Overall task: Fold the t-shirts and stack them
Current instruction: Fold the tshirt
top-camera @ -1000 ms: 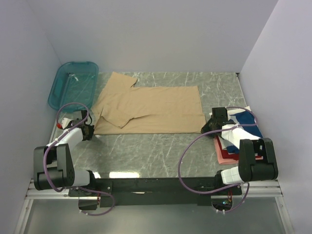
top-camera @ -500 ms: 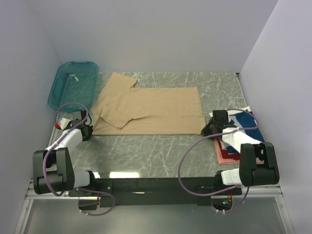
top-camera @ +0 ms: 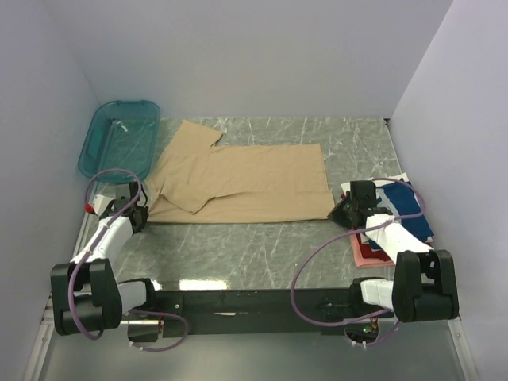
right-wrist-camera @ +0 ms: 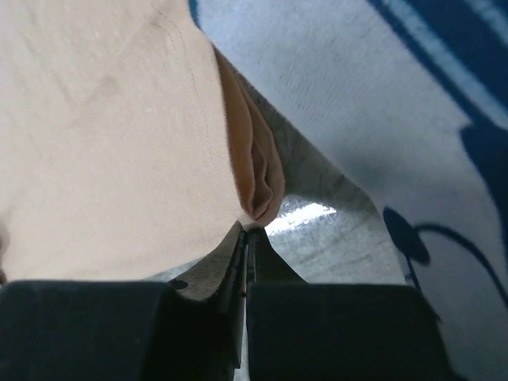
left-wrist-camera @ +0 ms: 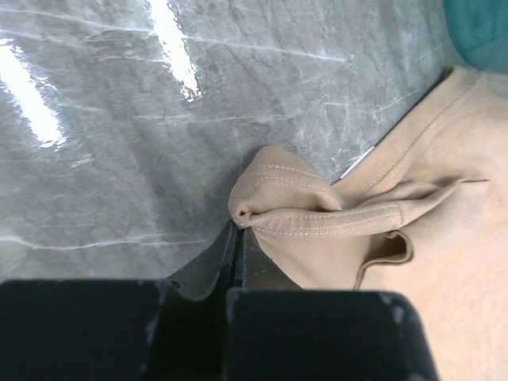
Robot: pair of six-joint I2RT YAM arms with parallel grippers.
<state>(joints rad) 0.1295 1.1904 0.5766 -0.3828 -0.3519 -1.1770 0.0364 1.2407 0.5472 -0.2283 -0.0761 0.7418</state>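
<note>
Two hands pinch the tan t-shirt (top-camera: pixel 238 178), flat on the bench (top-camera: pixel 238 250) middle: left hand (top-camera: pixel 140 216) at its 8 o'clock corner, right hand (top-camera: pixel 341 210) at 4 o'clock, likely so the near edge lifts evenly.

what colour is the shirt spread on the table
The shirt is plain tan, no print; best seen in the top view.

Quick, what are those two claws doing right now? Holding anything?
Left claw: closed, pinching a hemmed edge of the tan t-shirt.
Right claw: closed, pinching the same tan t-shirt at its opposite end.
</note>
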